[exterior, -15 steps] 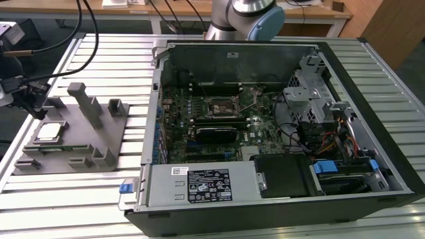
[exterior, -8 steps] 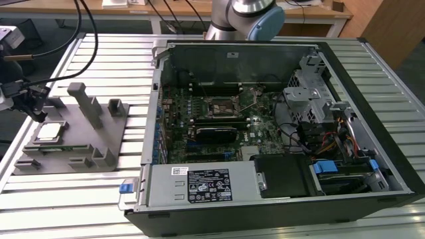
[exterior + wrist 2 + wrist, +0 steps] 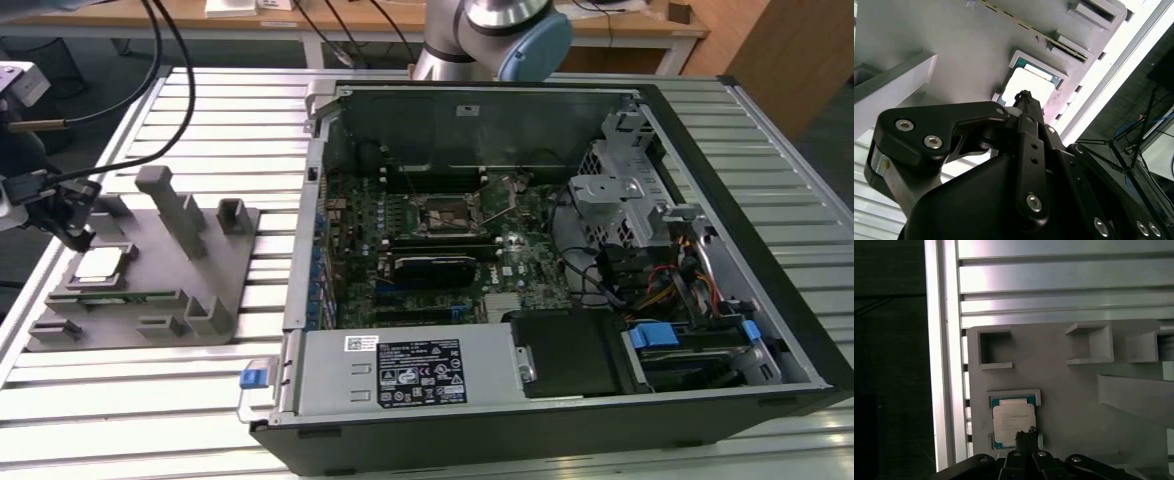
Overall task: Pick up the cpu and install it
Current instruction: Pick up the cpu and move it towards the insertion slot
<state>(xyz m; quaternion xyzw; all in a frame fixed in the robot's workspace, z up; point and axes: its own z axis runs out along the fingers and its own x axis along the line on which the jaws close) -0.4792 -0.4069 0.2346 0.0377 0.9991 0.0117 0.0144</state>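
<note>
The step in hand is the pickup. The gripper [image 3: 76, 236] hangs over the grey fixture [image 3: 200, 292], which sits near the tabletop [image 3: 200, 110] edge on the exterior view's left. The cpu [image 3: 1013, 419] lies flat in its shallow recess in that fixture, silver top up, not yet lifted. In the first wrist view the fingers [image 3: 1026, 436] are clenched tip to tip with nothing between them. They are poised just above the cpu's near edge, though whether they touch it I cannot tell.

As I judge it, a grasp calls for the fingers to part enough to straddle the cpu and to descend squarely. The recess walls leave little room at the sides. The thin rim also gives scant purchase, so a tilted lift could jam the cpu against the recess.

The socket [image 3: 451, 212] waits open on the board inside the case [image 3: 534, 445]. The case lies on its side across the tabletop's middle, close beside the fixture.

The tabletop is ribbed aluminium, bright and reflective. Beyond its far edge stands a second tabletop of pale wood [image 3: 387, 25], and black cables [image 3: 160, 60] loop over the far corner on the exterior view's left.
</note>
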